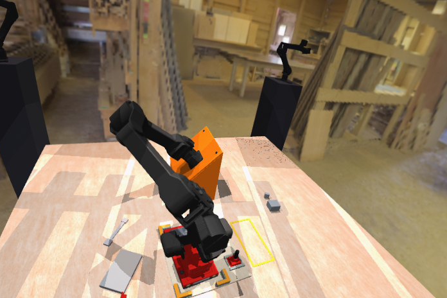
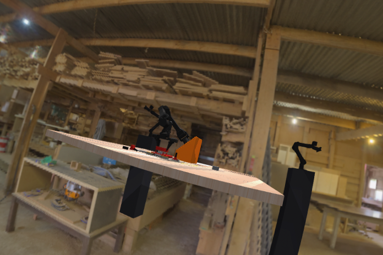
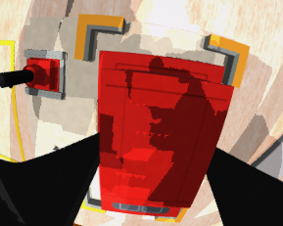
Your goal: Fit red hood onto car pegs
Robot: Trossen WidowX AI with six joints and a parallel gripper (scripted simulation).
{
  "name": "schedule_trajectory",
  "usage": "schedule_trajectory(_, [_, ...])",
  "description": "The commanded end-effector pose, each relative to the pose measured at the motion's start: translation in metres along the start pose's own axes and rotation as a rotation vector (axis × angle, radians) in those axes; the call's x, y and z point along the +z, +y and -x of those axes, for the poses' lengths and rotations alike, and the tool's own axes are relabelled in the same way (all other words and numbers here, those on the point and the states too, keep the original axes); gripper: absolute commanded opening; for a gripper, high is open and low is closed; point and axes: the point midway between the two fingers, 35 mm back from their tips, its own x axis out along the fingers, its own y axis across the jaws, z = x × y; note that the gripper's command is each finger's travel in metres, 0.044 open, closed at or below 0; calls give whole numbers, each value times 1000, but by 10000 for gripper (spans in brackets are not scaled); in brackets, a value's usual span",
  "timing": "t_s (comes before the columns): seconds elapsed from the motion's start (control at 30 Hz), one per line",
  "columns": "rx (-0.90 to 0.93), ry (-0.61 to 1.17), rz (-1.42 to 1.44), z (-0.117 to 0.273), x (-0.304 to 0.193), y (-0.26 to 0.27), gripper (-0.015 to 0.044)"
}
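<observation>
My gripper [image 1: 194,251] [image 2: 162,147] [image 3: 155,144] is shut on the red hood [image 1: 192,259] [image 2: 160,149] [image 3: 152,141], one black finger at each long side. The hood is over the red chassis [image 1: 200,277], which sits in the jig [image 1: 243,273] [image 3: 80,89] between orange corner brackets. In the wrist view the hood's roof faces the camera and covers nearly all of the chassis. The engine block, pegs and corner holes are hidden, so I cannot tell whether the hood touches the deck or any peg is in its hole.
A small red block with a black stick [image 1: 235,261] [image 3: 43,74] stands beside the chassis. An orange wedge-shaped box [image 1: 212,177] [image 2: 189,152] stands behind. A yellow outline [image 1: 263,262], grey blocks [image 1: 273,205], a grey plate [image 1: 121,270] and a thin grey bar [image 1: 116,232] lie around.
</observation>
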Motion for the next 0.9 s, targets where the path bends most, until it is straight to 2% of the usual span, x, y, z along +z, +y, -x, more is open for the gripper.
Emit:
schedule_trajectory(0.0, [-4,-2,5,0,0,-1,0])
schedule_trajectory(0.87, [-5,-2,5,-10,1,-1,0])
